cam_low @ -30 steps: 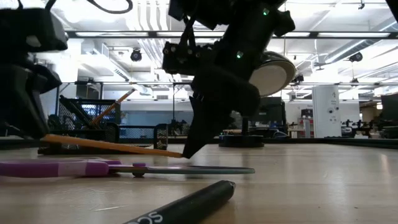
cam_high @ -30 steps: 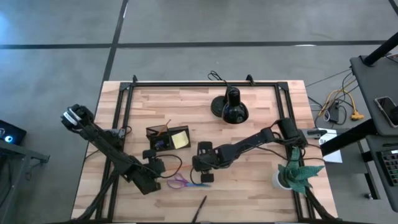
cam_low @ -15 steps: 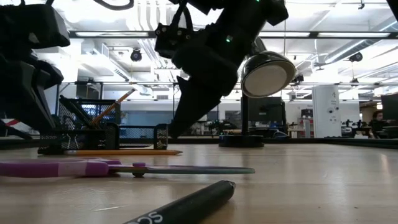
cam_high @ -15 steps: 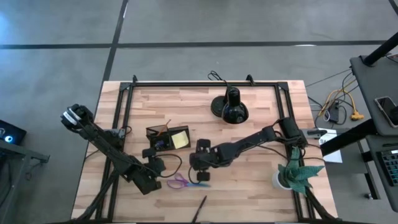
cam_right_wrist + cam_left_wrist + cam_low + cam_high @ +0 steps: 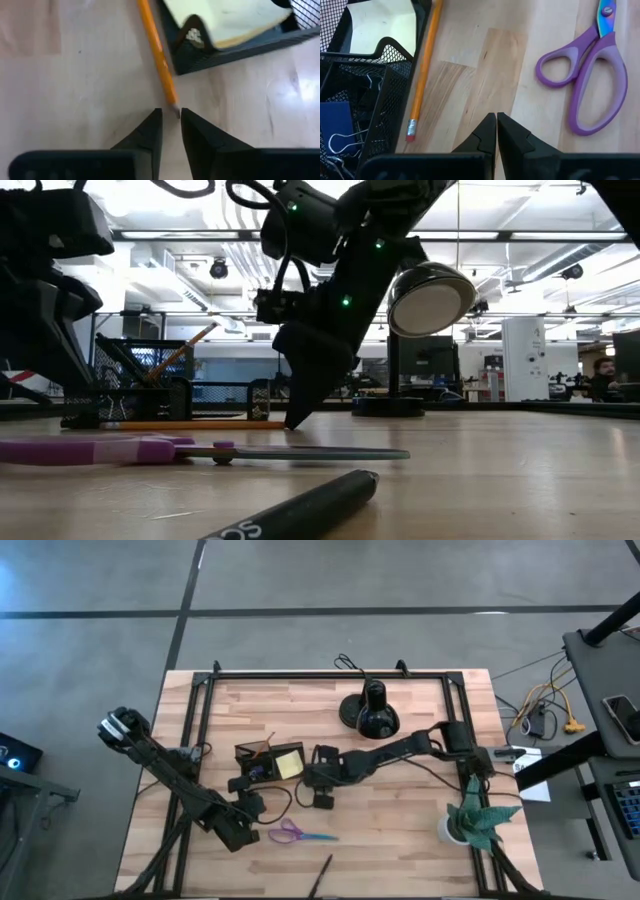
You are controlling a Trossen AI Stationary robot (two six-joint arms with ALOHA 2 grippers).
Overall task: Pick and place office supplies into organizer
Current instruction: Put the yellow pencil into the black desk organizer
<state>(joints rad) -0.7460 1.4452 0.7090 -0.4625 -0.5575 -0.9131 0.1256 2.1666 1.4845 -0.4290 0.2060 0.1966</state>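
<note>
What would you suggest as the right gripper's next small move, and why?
Probably ease the right gripper forward and close on the orange pencil: its sharpened tip sits just at the slightly parted fingertips, ungripped, and the pencil lies flat on the table beside the organizer.

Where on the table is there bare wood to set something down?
Bare wood: the far left corner behind the black mesh organizer, left of the black dome lamp; and the strip in front of the right arm, between the scissors and the green plant. Crowded: around the organizer, orange pencil, right gripper and purple-handled scissors.
</note>
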